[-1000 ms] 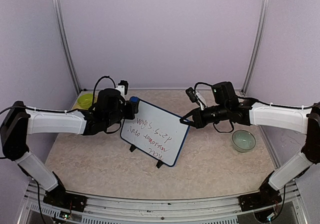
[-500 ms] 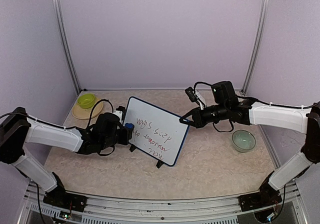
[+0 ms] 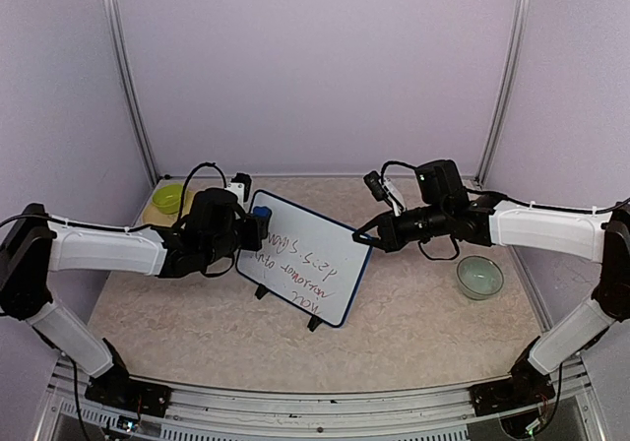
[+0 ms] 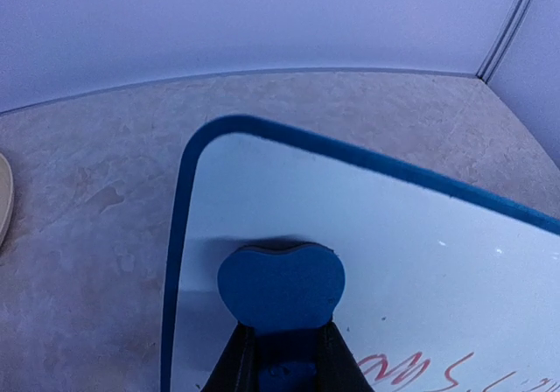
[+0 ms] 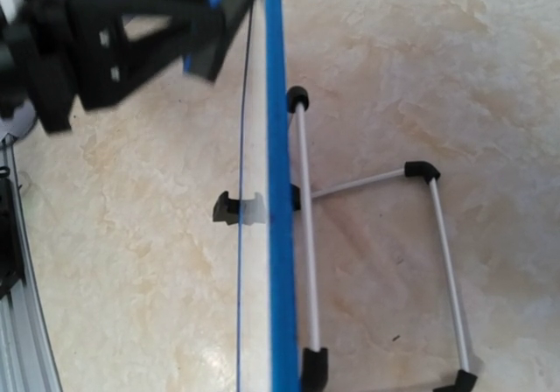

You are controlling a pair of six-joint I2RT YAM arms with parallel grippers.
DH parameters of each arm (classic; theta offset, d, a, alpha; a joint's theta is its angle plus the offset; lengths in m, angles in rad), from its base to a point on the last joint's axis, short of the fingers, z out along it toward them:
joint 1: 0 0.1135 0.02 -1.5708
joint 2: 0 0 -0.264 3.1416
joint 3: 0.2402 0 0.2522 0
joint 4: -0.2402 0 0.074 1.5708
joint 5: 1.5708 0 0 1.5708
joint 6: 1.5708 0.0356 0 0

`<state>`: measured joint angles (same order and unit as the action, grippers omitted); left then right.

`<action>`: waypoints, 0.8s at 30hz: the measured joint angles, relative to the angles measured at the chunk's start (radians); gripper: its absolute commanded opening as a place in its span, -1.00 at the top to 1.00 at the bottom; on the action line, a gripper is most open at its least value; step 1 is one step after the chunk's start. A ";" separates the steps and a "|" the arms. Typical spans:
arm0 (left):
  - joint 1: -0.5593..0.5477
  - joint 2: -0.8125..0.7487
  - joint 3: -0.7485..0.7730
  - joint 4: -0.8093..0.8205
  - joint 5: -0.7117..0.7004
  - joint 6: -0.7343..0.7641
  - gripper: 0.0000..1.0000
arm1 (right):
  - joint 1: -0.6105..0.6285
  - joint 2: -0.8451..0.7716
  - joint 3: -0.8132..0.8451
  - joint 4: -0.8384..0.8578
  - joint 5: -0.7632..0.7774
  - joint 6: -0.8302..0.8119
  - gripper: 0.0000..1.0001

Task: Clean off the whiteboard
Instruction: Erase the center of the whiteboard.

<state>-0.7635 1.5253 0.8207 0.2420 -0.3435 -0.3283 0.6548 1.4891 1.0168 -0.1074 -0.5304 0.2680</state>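
The whiteboard (image 3: 305, 264) stands tilted on its black legs (image 5: 367, 182) mid-table, with red and black handwriting on its face. A blue heart-shaped eraser (image 4: 280, 285) lies flat against the board (image 4: 420, 252) near its upper left corner, just above the red writing. My left gripper (image 4: 282, 357) is shut on it. From above, the left gripper (image 3: 254, 226) and the eraser (image 3: 261, 212) sit at the board's left edge. My right gripper (image 3: 366, 235) is shut on the board's upper right corner. Its wrist view runs along the blue frame (image 5: 278, 147); its own fingers are hidden there.
A yellow-green bowl (image 3: 169, 197) on a tan plate sits at the back left, behind the left arm. A pale green bowl (image 3: 479, 276) stands on the table to the right of the board, under the right arm. Purple walls enclose the table.
The left gripper slid the eraser down along the board's left edge, then back up near the upper left corner. The right arm and the board have not moved.
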 measured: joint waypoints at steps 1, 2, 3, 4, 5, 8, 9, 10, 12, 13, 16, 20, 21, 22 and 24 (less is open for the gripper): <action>0.002 0.004 0.015 0.005 0.000 0.002 0.66 | 0.000 0.000 0.000 0.000 0.000 0.000 1.00; 0.006 0.009 0.030 0.010 0.000 0.004 0.66 | 0.000 0.000 0.000 0.000 0.000 0.000 1.00; 0.008 0.012 0.039 0.013 0.000 0.006 0.66 | 0.000 0.000 0.000 0.000 0.000 0.000 1.00; 0.011 0.013 0.040 0.017 0.001 0.008 0.66 | 0.000 0.000 0.000 0.000 0.000 0.000 1.00; 0.011 0.013 0.040 0.018 0.003 0.009 0.66 | 0.000 0.000 0.000 0.000 0.000 -0.001 1.00; 0.011 0.014 0.037 0.022 0.006 0.011 0.66 | 0.000 0.000 0.000 0.000 0.000 -0.001 1.00; 0.011 0.014 0.033 0.026 0.007 0.011 0.66 | 0.000 0.000 0.000 0.000 0.000 -0.001 1.00; 0.011 0.013 0.025 0.032 0.008 0.011 0.66 | 0.000 0.000 0.000 0.000 0.000 -0.001 1.00; 0.010 0.005 -0.008 0.043 0.013 0.003 0.66 | 0.000 0.000 0.000 0.000 0.000 -0.001 1.00; 0.008 -0.001 -0.026 0.045 0.015 -0.002 0.67 | 0.000 0.000 0.000 0.000 0.000 -0.001 1.00; -0.008 -0.018 -0.099 0.040 0.014 -0.014 0.66 | 0.000 0.000 0.000 0.000 -0.001 -0.001 1.00; -0.030 -0.027 -0.172 0.024 0.012 -0.043 0.67 | 0.000 0.001 0.000 0.002 -0.001 0.000 1.00; -0.031 -0.027 -0.179 0.019 0.011 -0.047 0.67 | 0.000 0.001 0.000 0.002 -0.001 0.000 1.00; -0.032 -0.027 -0.185 0.016 0.008 -0.051 0.67 | 0.000 0.002 0.000 0.003 -0.001 0.000 1.00; -0.032 -0.027 -0.187 0.011 0.003 -0.057 0.67 | 0.000 0.002 0.000 0.004 -0.001 0.000 1.00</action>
<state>-0.7956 1.4986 0.6338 0.2535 -0.3408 -0.3855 0.6548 1.4906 1.0168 -0.1032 -0.5316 0.2676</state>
